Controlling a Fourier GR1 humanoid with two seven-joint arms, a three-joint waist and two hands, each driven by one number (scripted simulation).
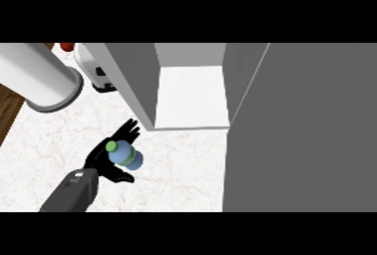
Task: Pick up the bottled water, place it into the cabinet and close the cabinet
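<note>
The left hand (103, 159) is open around the bottled water (123, 156) on the bench (177, 169), fingers (126, 130) relaxed and apart. The cabinet (190, 94) is standing open just beyond.

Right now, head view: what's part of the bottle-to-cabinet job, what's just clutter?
Job:
- bottled water, green cap, at the left hand
- cabinet, standing open, white shelf bare
- cabinet door, swung out at right

Clutter:
- white cylinder, upper left
- white appliance behind the cabinet
- red item at top edge
</note>
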